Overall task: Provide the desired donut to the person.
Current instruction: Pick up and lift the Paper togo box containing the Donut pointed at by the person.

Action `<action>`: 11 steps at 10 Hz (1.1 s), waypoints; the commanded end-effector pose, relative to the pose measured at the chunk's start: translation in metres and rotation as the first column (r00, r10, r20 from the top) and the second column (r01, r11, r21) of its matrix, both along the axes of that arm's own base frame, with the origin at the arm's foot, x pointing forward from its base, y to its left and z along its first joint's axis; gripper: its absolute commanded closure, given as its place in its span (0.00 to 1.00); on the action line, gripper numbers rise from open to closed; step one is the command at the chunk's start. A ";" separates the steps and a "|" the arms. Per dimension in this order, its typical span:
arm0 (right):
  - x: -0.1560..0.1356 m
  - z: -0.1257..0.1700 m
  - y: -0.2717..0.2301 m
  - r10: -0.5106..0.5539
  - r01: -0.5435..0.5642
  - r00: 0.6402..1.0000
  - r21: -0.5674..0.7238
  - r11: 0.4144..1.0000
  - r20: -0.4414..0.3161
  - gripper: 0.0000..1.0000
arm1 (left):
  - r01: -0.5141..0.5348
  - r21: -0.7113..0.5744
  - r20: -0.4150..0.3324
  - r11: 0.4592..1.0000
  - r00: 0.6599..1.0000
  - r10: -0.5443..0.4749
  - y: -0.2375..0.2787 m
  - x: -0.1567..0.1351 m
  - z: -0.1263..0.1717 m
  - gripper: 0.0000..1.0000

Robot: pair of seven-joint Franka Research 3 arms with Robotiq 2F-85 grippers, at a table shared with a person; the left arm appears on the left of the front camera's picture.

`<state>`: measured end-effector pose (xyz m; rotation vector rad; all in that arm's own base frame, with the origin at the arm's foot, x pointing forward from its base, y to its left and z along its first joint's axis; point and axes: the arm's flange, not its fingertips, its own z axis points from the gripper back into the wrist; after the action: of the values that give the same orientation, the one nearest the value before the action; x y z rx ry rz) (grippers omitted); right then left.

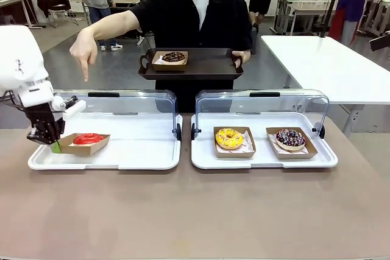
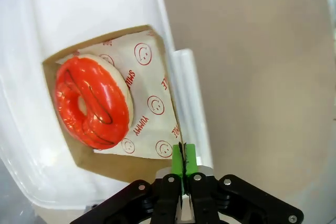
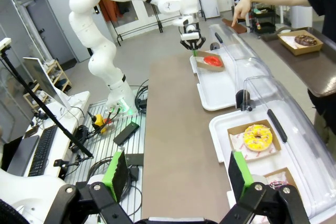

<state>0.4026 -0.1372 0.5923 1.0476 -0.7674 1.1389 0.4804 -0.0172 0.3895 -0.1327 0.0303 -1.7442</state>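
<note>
Front view: the person (image 1: 195,16), at the far side of the worktop (image 1: 201,211), points a hand (image 1: 83,50) downward at upper left toward the red-glazed donut (image 1: 88,139), which sits in its card tray (image 1: 102,145) on the white tray (image 1: 134,156) at lower left. The left pincer (image 1: 55,144) is closed on the card tray's left end, its green pads pinching the thin wall. The right pincer (image 3: 177,169) stands wide apart, holding nothing. The donut looks light and soft, with glossy icing likely to smear at a touch, so the card rim seems the sensible hold, though thin card may flex and should travel level
</note>
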 end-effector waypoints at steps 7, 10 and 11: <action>-0.001 0.001 0.001 0.007 -0.007 1.000 0.006 1.000 0.003 0.00 | -0.027 0.087 -0.051 0.996 0.998 0.032 -0.017 -0.059 0.142 1.00; -0.001 0.001 0.001 0.007 -0.007 1.000 0.006 1.000 0.003 0.00 | -0.066 0.155 0.054 0.986 0.997 0.059 -0.025 -0.061 0.202 1.00; -0.001 0.001 0.001 0.007 -0.007 1.000 0.006 1.000 0.003 0.00 | -0.093 0.170 0.097 0.981 0.992 0.077 -0.025 -0.054 0.224 1.00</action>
<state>0.4027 -0.1370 0.5922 1.0480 -0.7668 1.1392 0.4184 -0.0379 0.6007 0.0172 0.0832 -1.6963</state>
